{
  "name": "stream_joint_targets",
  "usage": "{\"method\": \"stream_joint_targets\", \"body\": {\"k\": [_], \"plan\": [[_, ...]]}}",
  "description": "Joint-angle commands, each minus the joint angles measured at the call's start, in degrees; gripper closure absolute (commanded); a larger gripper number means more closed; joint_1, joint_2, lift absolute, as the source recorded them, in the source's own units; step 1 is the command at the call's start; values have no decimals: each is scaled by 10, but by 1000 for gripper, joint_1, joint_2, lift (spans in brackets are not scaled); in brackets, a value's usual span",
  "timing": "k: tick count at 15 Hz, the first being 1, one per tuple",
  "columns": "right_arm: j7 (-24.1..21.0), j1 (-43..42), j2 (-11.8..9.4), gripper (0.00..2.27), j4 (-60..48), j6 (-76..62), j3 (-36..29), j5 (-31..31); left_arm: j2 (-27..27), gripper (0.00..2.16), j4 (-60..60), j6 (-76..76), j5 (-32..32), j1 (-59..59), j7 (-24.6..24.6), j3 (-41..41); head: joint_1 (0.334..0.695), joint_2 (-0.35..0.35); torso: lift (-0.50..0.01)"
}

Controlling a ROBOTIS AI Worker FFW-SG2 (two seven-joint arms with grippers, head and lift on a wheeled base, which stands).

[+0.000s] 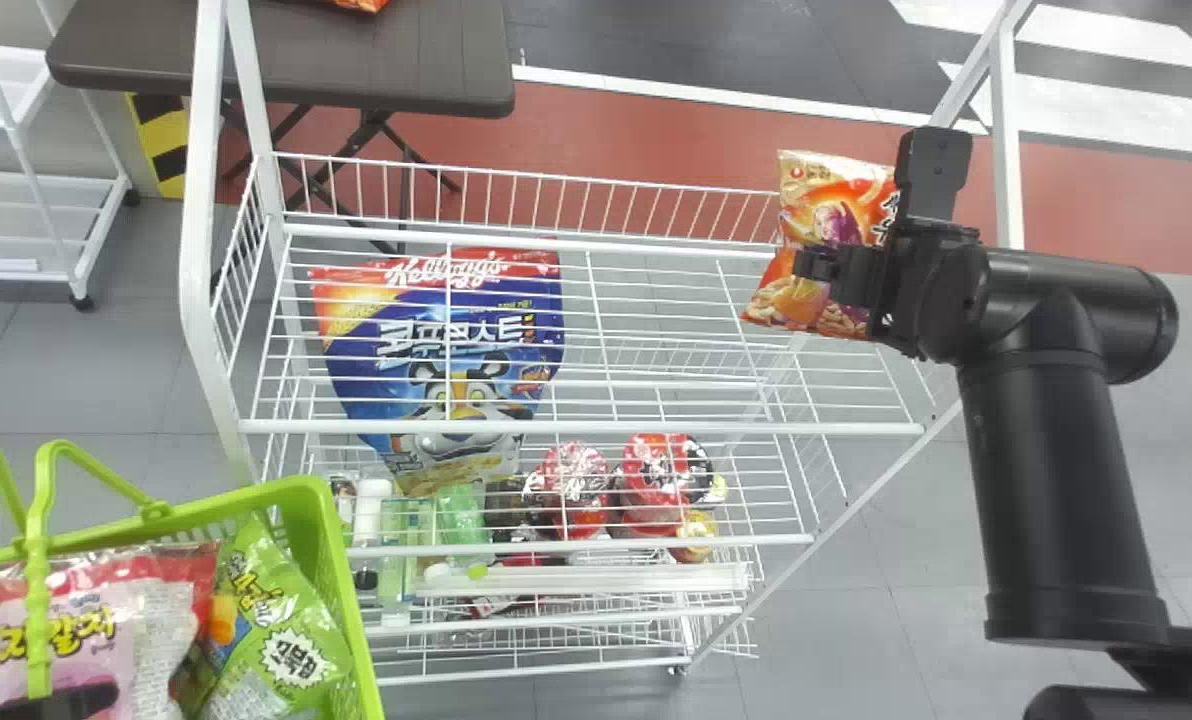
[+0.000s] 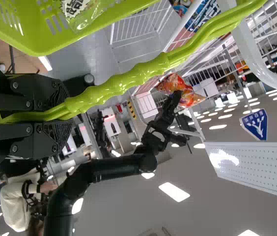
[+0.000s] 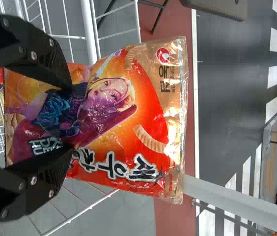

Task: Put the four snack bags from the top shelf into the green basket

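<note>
R gripper (image 1: 814, 264) prob. above shelf (image 1: 576, 428), pinching orange bag (image 1: 836, 205); L gripper (image 1: 56, 703) clamping basket handle (image 2: 124, 80)

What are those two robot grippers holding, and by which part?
The right gripper pinches the orange snack bag by the film near the middle of its printed front. The left gripper grips the green basket by its handles.

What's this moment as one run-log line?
right tool: holding orange snack bag | left tool: holding handles of green basket | bag outside basket
</note>
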Motion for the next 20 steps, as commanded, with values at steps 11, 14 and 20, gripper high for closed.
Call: {"method": "stream_joint_targets", "body": {"k": [11,14,20], "plan": [[0,132,7,2253,-293,82,-22,-133,2,2148,0,0,3,2,-6,3,695,-192,0],[0,198,17,2253,-438,119,5,-177,2,2148,0,0,2,2,-6,3,695,-115,0],[-1,242,27,2253,-500,209,96,-331,1,2148,-1,0,3,2,-6,3,695,97,0]]}}
